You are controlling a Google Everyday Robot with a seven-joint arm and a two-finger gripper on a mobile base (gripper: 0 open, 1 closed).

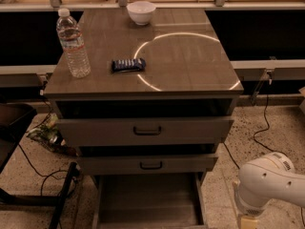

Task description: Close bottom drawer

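Observation:
The bottom drawer point(147, 199) is pulled far out; its long shallow grey tray reaches the lower edge of the view, and its front panel and handle are out of view. Above it are the mid-sized drawer front point(148, 164) and the tallest drawer front point(145, 130), each with a dark bar handle. My white arm point(269, 182) is at the lower right, beside the drawer's right side. The gripper itself is mostly below the picture edge, with only the top of its pale fingers in view.
On the cabinet top point(190, 61) stand a water bottle point(73, 44), a white bowl point(141, 12) and a dark snack packet point(127, 65). Cables point(259, 128) run over the speckled floor on both sides. A dark chair base point(28, 194) sits at the lower left.

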